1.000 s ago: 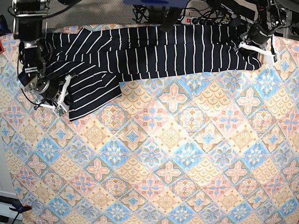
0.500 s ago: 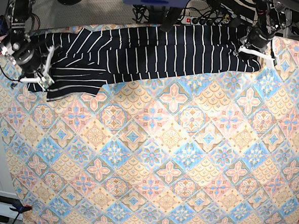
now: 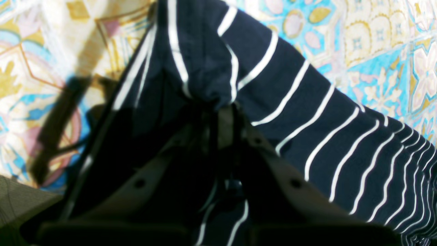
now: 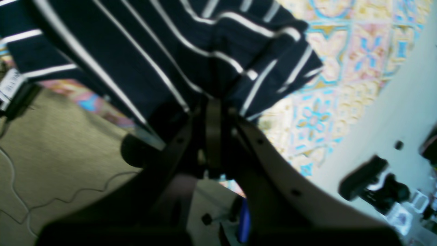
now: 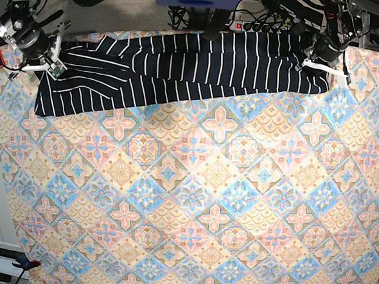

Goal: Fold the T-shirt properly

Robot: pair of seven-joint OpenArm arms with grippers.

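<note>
Far left, the right gripper is clenched on a bunched corner of the shirt. The shirt lies as a long band along the far edge of the tablecloth. Far right, the left gripper is pinched shut on the opposite end. Judgement: light, limp cloth that sags and creases; best held at corners or hems, kept taut.

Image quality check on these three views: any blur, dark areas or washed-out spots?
Base: sharp and evenly lit; T-shirt stripes and tablecloth pattern read crisply. Left wrist: left gripper is a dark, soft silhouette, and the tablecloth at upper left is washed out, with a smeared shadow. Right wrist: soft throughout, streaky stripes, right gripper underexposed.
</note>
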